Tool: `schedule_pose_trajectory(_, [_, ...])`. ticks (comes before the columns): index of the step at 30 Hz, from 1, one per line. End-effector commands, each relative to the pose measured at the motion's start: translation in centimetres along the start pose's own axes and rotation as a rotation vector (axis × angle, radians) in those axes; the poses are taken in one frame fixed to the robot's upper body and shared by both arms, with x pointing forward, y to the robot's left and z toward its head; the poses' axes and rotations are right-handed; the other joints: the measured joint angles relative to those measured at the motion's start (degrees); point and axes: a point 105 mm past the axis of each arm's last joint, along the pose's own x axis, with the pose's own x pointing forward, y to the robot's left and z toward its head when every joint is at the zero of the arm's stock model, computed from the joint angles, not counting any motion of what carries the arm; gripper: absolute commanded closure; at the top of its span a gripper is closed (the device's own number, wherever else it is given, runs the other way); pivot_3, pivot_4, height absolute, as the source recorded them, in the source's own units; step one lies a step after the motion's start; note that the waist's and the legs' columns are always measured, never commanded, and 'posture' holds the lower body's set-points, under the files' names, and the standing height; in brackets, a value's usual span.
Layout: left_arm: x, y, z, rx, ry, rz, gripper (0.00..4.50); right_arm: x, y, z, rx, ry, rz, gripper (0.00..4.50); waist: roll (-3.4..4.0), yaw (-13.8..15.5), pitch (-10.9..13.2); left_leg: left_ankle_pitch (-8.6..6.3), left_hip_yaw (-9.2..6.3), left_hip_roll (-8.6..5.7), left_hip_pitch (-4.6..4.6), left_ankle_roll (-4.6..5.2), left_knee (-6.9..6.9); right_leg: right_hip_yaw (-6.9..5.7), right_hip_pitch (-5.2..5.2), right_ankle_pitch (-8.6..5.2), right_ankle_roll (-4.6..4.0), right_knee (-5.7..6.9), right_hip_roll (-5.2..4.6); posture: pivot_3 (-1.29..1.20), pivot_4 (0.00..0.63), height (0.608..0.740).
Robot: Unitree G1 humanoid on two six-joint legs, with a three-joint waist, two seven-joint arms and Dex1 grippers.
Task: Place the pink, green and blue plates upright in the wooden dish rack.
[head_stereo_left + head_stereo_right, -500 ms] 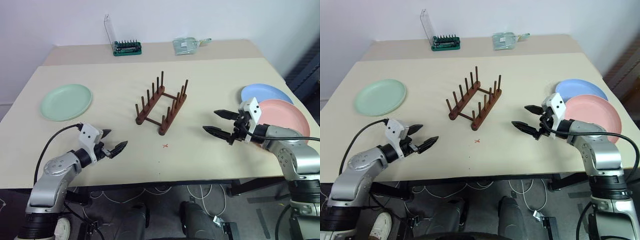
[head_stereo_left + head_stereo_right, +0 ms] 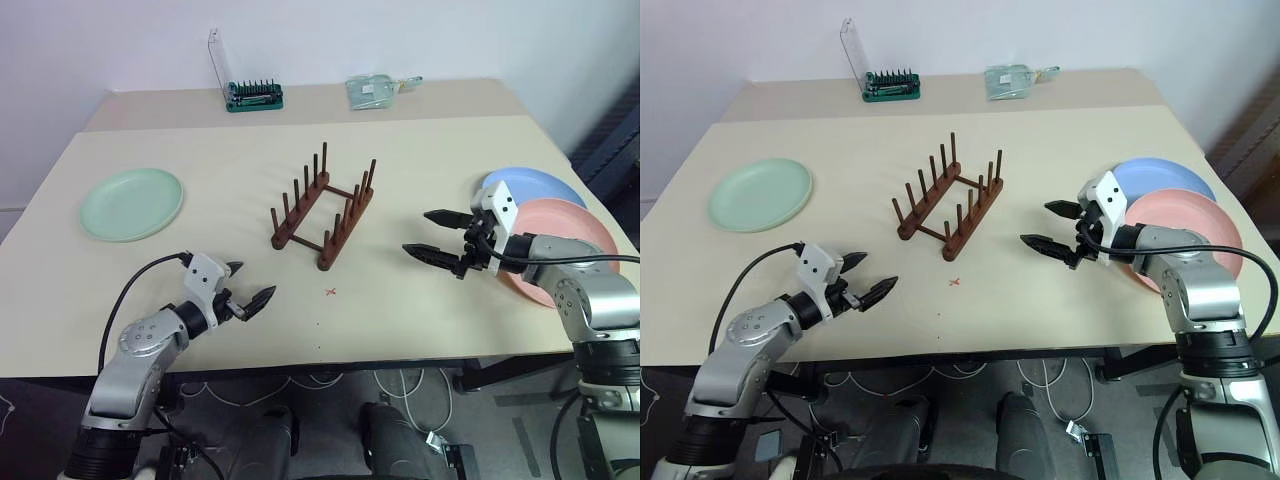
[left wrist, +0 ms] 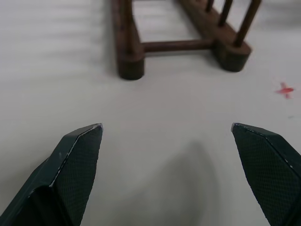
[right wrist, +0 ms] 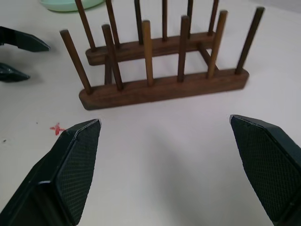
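Observation:
The wooden dish rack (image 2: 325, 210) stands empty in the middle of the table, its near end close in the left wrist view (image 3: 141, 47). The green plate (image 2: 132, 203) lies flat at the far left. At the right edge the blue plate (image 2: 535, 186) lies flat, with the pink plate (image 2: 575, 228) overlapping its near side. My left gripper (image 2: 257, 279) is open over bare table, left of and nearer than the rack. My right gripper (image 2: 416, 231) is open too, between the rack and the pink plate, pointing at the rack (image 4: 160, 87). Neither holds anything.
A small red cross (image 2: 331, 292) marks the table (image 2: 420, 150) in front of the rack. A green tool holder (image 2: 254, 96) and a clear packet (image 2: 372, 90) sit on the raised back strip. The wall runs behind.
My left gripper has moved right, closer to the rack's near end. My right gripper has shifted slightly left and farther back, toward the rack. The plates and rack have not moved.

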Motion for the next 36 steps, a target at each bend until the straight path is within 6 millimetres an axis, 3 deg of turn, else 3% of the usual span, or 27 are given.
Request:
schedule_pose_trajectory(1, [1.3,-2.0,1.4,0.037,-0.028,-0.090,0.00,-0.1,1.0,0.0,-0.020,-0.029,0.002,0.02,-0.01,0.15,-0.01,0.00,0.00,0.00,0.00,0.00,0.00,0.00,0.00,0.00,0.00,0.00,0.00,0.00,0.150,0.740])
schedule_pose_trajectory(7, [2.9,-5.4,1.1,0.027,-0.003,-0.197,0.00,0.5,2.9,-0.7,-0.001,-0.043,-0.003,0.02,0.01,-0.32,-0.01,-0.01,0.00,0.01,0.02,0.01,-0.01,0.01,0.00,0.00,0.01,0.01,0.00,0.00,0.150,0.740])
schedule_pose_trajectory(11, [4.4,-7.8,0.1,0.059,0.054,-0.236,0.00,0.4,2.9,-0.7,0.014,-0.056,-0.015,0.02,0.00,-0.05,-0.02,-0.01,0.00,-0.01,0.02,0.01,0.03,0.00,0.04,0.00,0.01,0.01,0.01,0.00,0.150,0.740])
schedule_pose_trajectory(17, [6.9,-6.5,-0.5,0.070,0.077,-0.032,0.00,0.1,4.0,-0.9,0.032,-0.059,-0.032,0.02,0.02,0.39,-0.05,-0.01,-0.04,-0.04,0.04,0.02,0.09,0.00,0.13,-0.01,0.02,-0.03,0.00,0.00,0.150,0.740])
schedule_pose_trajectory(23, [7.9,-6.7,-0.7,0.065,0.082,-0.005,0.00,-0.2,4.1,-1.1,0.040,-0.057,-0.050,0.02,0.04,0.14,-0.07,-0.01,-0.03,-0.02,0.08,0.02,0.07,-0.01,0.16,-0.02,0.04,-0.02,0.02,0.00,0.150,0.740])
schedule_pose_trajectory(31, [9.5,-7.0,-0.5,0.044,0.071,-0.041,0.00,1.0,4.1,-1.0,0.039,-0.086,-0.051,0.02,0.04,0.34,-0.08,-0.01,-0.05,-0.04,0.16,0.03,0.11,-0.03,0.33,-0.04,0.07,-0.06,0.01,0.00,0.150,0.740])
schedule_pose_trajectory(34, [9.8,-6.8,-0.4,0.050,0.064,-0.035,0.81,0.9,4.1,-0.9,0.035,-0.092,-0.057,0.00,0.03,0.33,-0.08,-0.01,-0.07,-0.04,0.16,0.03,0.11,-0.04,0.33,-0.05,0.09,-0.06,0.01,0.00,0.150,0.740])
schedule_pose_trajectory(36, [10.0,-6.9,-0.2,0.056,0.054,-0.048,1.82,0.7,4.1,-1.0,0.034,-0.091,-0.068,0.00,0.04,0.25,-0.08,-0.01,-0.07,-0.05,0.16,0.03,0.10,-0.03,0.33,-0.05,0.09,-0.06,0.01,0.00,0.150,0.740])
